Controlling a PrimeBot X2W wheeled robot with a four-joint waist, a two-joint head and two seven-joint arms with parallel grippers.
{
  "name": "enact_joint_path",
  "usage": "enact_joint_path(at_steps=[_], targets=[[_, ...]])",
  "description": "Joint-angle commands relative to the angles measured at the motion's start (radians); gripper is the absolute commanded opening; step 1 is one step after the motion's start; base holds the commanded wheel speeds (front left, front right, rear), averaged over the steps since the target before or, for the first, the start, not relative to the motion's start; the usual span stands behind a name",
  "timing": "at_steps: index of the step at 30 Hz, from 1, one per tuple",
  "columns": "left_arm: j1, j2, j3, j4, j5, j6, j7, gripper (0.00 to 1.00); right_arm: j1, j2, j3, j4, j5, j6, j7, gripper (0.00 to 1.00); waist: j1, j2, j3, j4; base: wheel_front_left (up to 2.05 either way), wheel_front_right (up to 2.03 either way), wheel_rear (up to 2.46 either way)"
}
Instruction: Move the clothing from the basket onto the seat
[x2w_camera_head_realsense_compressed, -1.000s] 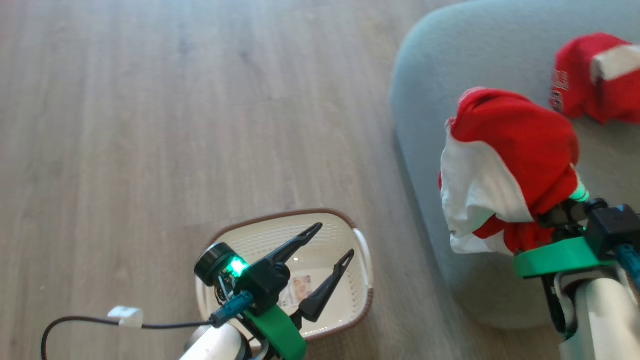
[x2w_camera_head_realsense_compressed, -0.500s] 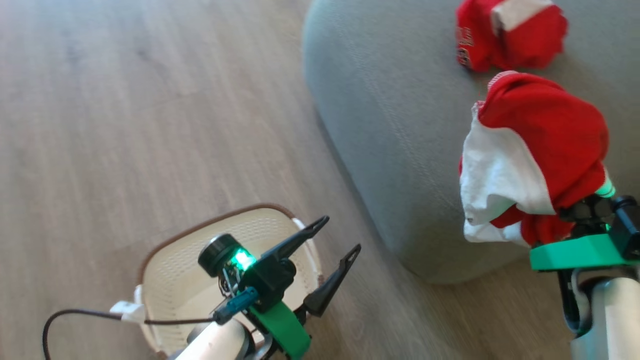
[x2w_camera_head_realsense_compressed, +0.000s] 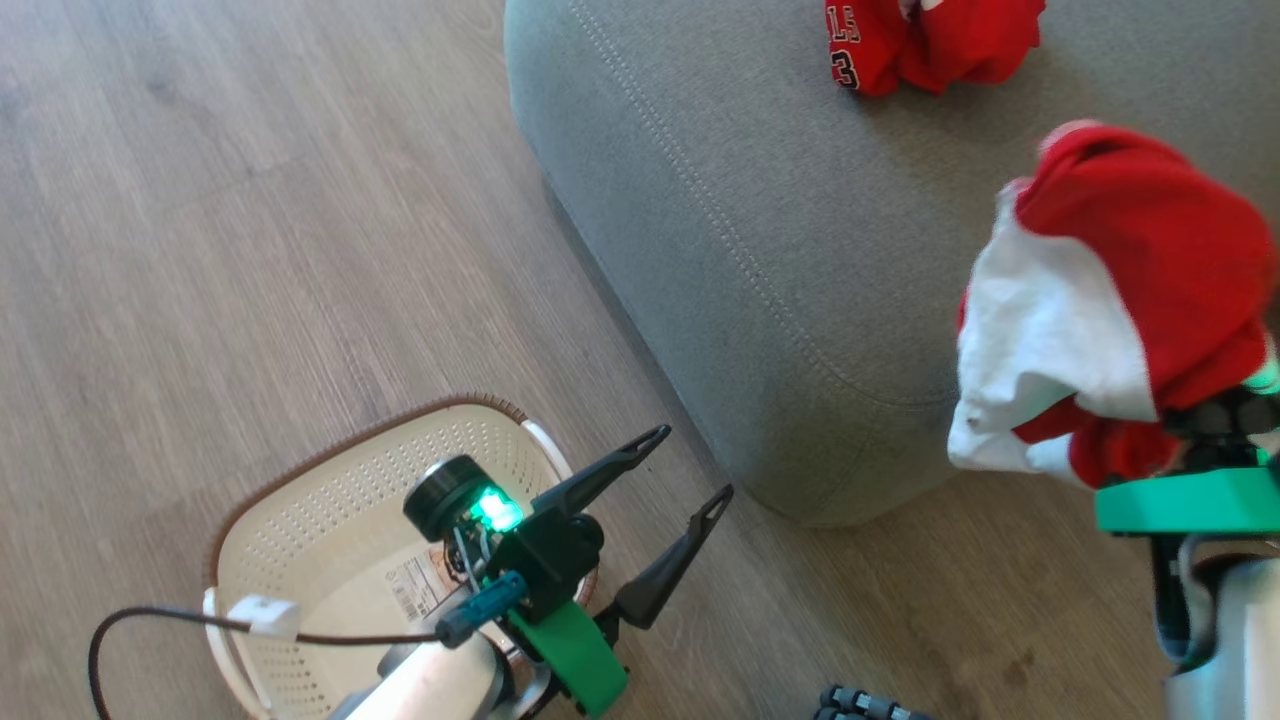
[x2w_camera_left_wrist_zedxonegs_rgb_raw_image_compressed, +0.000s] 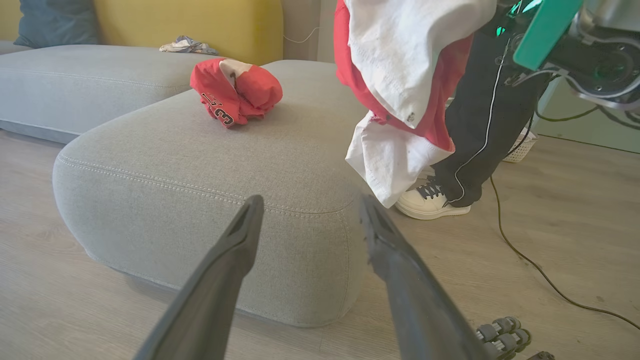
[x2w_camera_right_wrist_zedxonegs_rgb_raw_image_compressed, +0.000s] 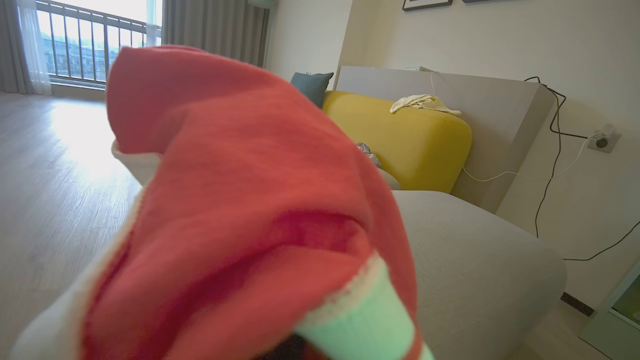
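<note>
Wooden flooring (x2w_camera_head_realsense_compressed: 250, 250) is being shared by the bare basket (x2w_camera_head_realsense_compressed: 330, 470), near the wide-open, empty left pincer (x2w_camera_head_realsense_compressed: 695, 462), and the grey seat (x2w_camera_head_realsense_compressed: 720, 250), at whose near edge a red-and-white garment (x2w_camera_head_realsense_compressed: 1120, 300) is being gripped aloft by the closed right pincer (x2w_camera_head_realsense_compressed: 1210, 420); release is best being delayed until it is lowered beside the numbered garment (x2w_camera_head_realsense_compressed: 920, 45) lying further in.

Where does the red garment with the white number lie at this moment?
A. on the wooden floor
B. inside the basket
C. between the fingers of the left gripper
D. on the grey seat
D: the crumpled numbered garment lies on top of the grey seat, away from the basket on the floor; the other garment is held up in the air.
</note>
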Motion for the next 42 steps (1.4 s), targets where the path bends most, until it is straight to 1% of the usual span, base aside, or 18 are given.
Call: enact_joint_path(at_steps=[1,4,6,13,17,18,21,26,28,29,33,35,37,42], targets=[[-0.052,0.011,0.018,-0.033,0.006,-0.001,-0.005,1.00,-0.020,-0.008,0.002,-0.049,-0.004,0.000,-0.006,0.00,-0.0001,0.0000,0.005,0.006,0.00,0.00,0.00],[-0.060,0.013,0.014,-0.033,0.005,-0.001,-0.005,1.00,-0.050,-0.008,-0.027,-0.070,-0.009,0.000,-0.006,0.00,-0.0001,0.0000,0.019,0.017,0.00,0.00,0.00],[-0.067,0.018,0.012,-0.034,0.004,-0.001,-0.005,1.00,-0.080,-0.019,-0.051,-0.088,-0.015,0.000,-0.006,0.00,-0.0001,0.0000,0.034,0.025,0.00,0.00,0.00],[-0.102,0.059,-0.007,-0.040,0.010,-0.001,-0.005,1.00,-0.245,-0.113,-0.149,-0.136,0.000,0.000,-0.006,0.00,-0.0001,0.0000,0.128,0.052,0.00,0.00,0.00],[-0.132,0.091,-0.037,-0.058,0.021,-0.001,-0.005,1.00,-0.363,-0.156,-0.201,-0.113,0.044,0.000,-0.006,0.00,-0.0001,0.0000,0.194,0.071,0.00,0.00,0.00],[-0.141,0.099,-0.045,-0.064,0.022,-0.001,-0.005,1.00,-0.385,-0.179,-0.205,-0.098,0.045,0.000,-0.006,0.00,-0.0001,0.0000,0.212,0.077,0.00,0.00,0.00],[-0.166,0.122,-0.062,-0.079,0.018,-0.001,-0.005,1.00,-0.463,-0.255,-0.212,-0.034,0.045,0.000,-0.006,0.00,-0.0001,0.0000,0.261,0.099,0.00,0.00,0.00],[-0.189,0.149,-0.088,-0.093,0.012,-0.001,-0.005,1.00,-0.618,-0.344,-0.238,0.088,0.084,0.000,-0.006,0.00,-0.0001,0.0000,0.337,0.134,0.00,0.00,0.00],[-0.201,0.158,-0.101,-0.098,0.013,-0.001,-0.005,1.00,-0.677,-0.377,-0.248,0.146,0.094,0.000,-0.006,0.00,-0.0001,0.0000,0.365,0.152,0.00,0.00,0.00],[-0.201,0.158,-0.101,-0.098,0.013,-0.001,-0.005,1.00,-0.677,-0.377,-0.248,0.146,0.094,0.000,-0.006,0.00,-0.0001,0.0000,0.365,0.152,0.00,0.00,0.00],[-0.225,0.166,-0.108,-0.107,0.013,-0.001,-0.005,1.00,-0.779,-0.438,-0.266,0.279,0.091,0.000,-0.006,0.00,-0.0001,0.0000,0.415,0.193,0.00,0.00,0.00],[-0.234,0.164,-0.099,-0.110,0.009,-0.001,-0.005,1.00,-0.810,-0.474,-0.261,0.343,0.068,0.000,-0.006,0.00,-0.0001,0.0000,0.436,0.215,0.00,0.00,0.00],[-0.238,0.162,-0.079,-0.115,0.006,-0.001,-0.005,1.00,-0.842,-0.490,-0.268,0.413,0.063,0.000,-0.006,0.00,-0.0001,0.0000,0.454,0.231,0.00,0.00,0.00],[-0.238,0.172,-0.066,-0.122,0.008,-0.001,-0.005,1.00,-0.912,-0.486,-0.286,0.633,0.064,0.000,0.005,0.00,-0.0001,0.0000,0.490,0.257,0.00,0.00,0.00]])
